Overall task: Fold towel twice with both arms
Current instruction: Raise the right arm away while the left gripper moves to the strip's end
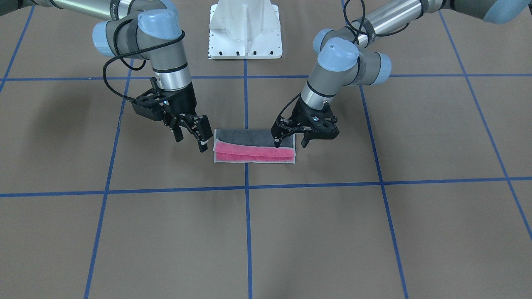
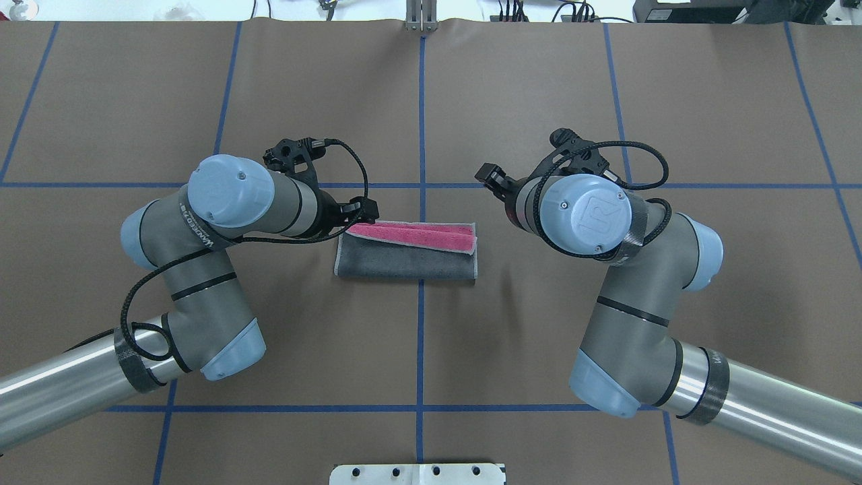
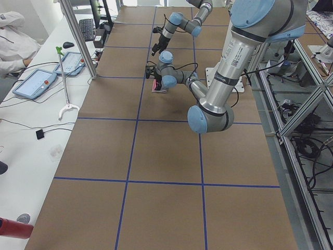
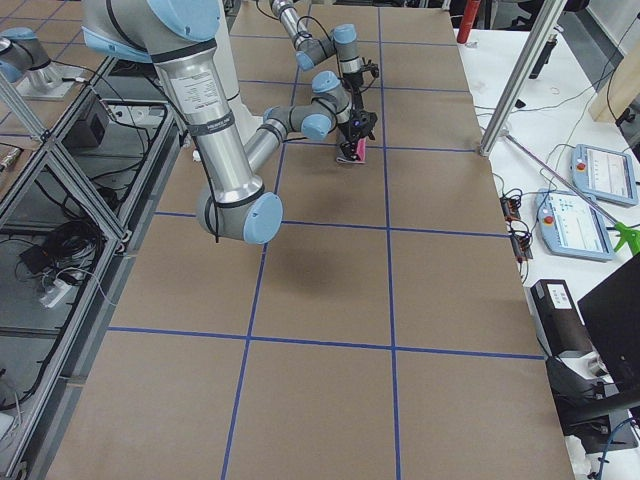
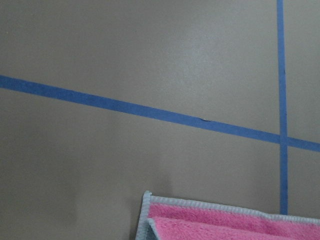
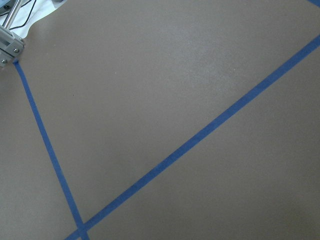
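Lying folded into a long strip at the middle of the front-facing frame, the towel (image 1: 249, 153) straddles the vertical blue tape line (image 1: 247, 216) on the table (image 1: 374, 232). Its upper band is dark grey and its lower band pink. The left gripper (image 1: 291, 144) stands at the strip's right end with its fingers spread, one fingertip (image 1: 276, 144) above the cloth and the other just off its edge. The right gripper (image 1: 191, 143) hangs just beside the left end, jaws apart, holding nothing.
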